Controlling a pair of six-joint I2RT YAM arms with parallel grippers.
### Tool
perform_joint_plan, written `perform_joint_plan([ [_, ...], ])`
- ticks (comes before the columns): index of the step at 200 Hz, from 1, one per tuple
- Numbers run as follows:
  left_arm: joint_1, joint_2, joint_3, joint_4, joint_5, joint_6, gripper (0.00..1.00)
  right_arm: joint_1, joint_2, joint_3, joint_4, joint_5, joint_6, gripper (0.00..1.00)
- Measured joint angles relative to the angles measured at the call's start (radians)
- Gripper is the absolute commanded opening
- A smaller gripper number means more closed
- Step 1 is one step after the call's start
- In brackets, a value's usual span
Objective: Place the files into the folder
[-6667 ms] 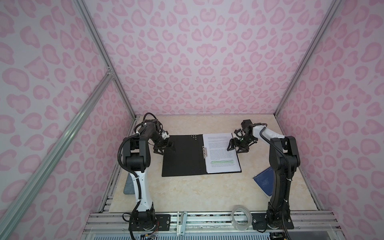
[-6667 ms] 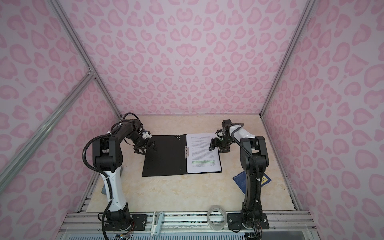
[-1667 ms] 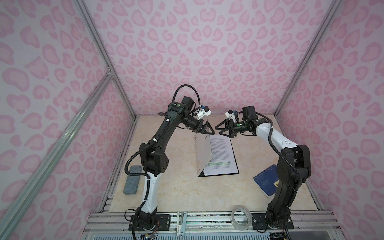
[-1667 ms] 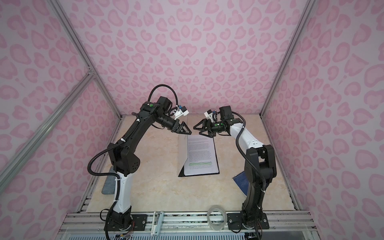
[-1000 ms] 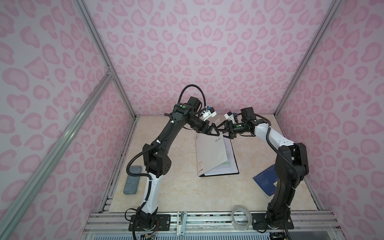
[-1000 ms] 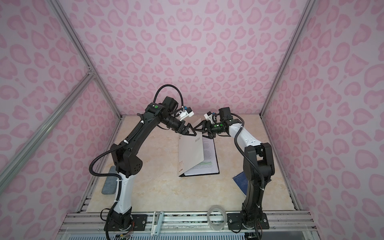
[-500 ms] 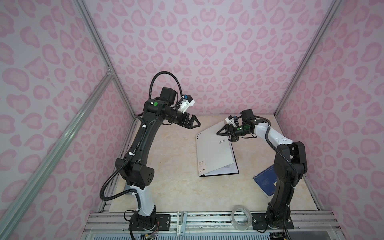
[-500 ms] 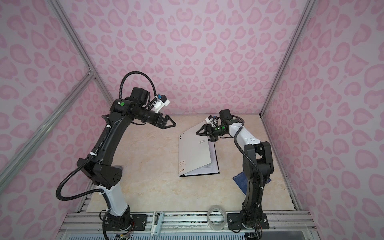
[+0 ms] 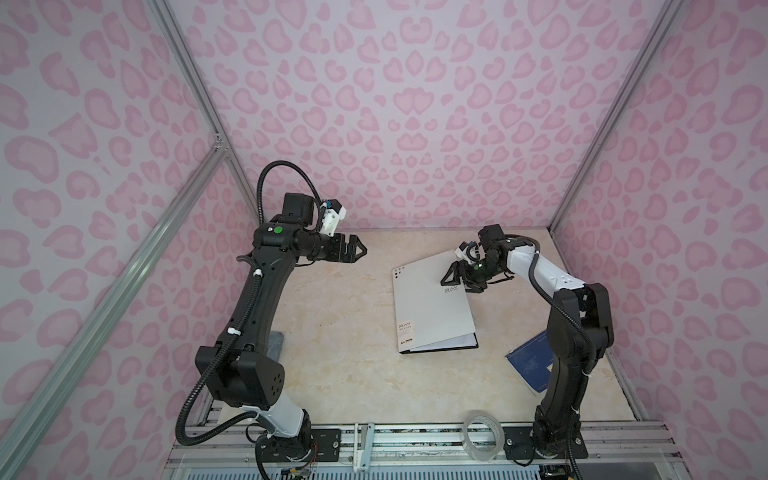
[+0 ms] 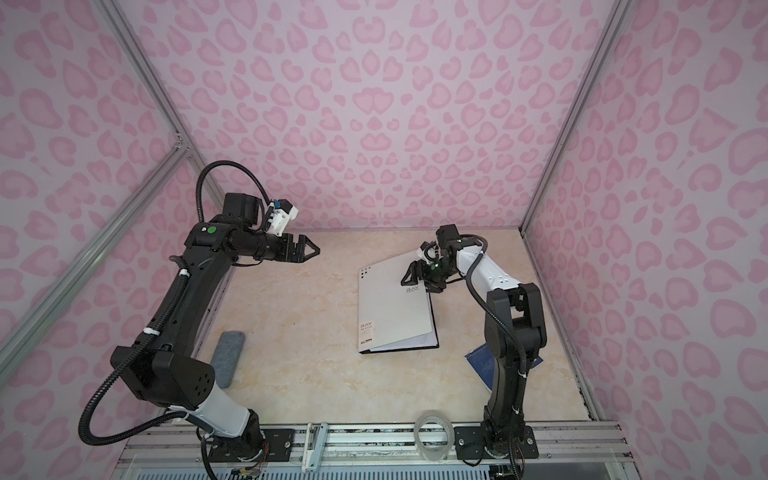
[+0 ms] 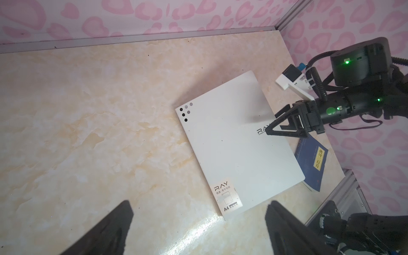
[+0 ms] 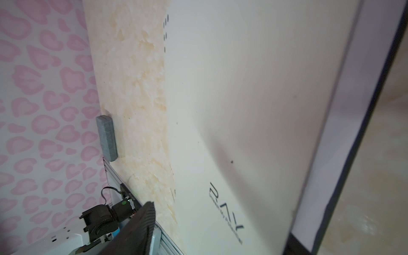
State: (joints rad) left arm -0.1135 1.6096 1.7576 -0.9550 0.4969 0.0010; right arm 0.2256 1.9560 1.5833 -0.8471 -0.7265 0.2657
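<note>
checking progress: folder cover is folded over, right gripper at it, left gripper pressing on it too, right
No: both top views show the left gripper open in the air, well left of the folder. Only the right gripper is at the folder.

**Folder (image 11: 238, 143) not fully closed, right gripper (image 11: 272, 124) over its cover**

Through my left wrist camera I see the folder lying on the table (image 11: 88, 110), white cover up, with dots at one corner and an A4 label at another. The right gripper hangs at the RAY lettering, jaws apart, nothing between them. A blue booklet (image 11: 313, 163) pokes out past the folder's edge. My left gripper (image 11: 198, 203) is spread wide and empty.
</note>
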Motion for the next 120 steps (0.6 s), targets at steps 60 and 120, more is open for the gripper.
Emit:
perform_joint_plan([
  [60, 0.039, -0.034, -0.176, 0.074, 0.077, -0.006, 0.98, 0.048, 0.021, -0.077, -0.026, 0.253, -0.015, 0.73],
  [120, 0.041, -0.017, -0.263, 0.07, 0.072, 0.018, 0.98, 0.08, 0.023, -0.147, -0.008, 0.411, -0.01, 0.75],
])
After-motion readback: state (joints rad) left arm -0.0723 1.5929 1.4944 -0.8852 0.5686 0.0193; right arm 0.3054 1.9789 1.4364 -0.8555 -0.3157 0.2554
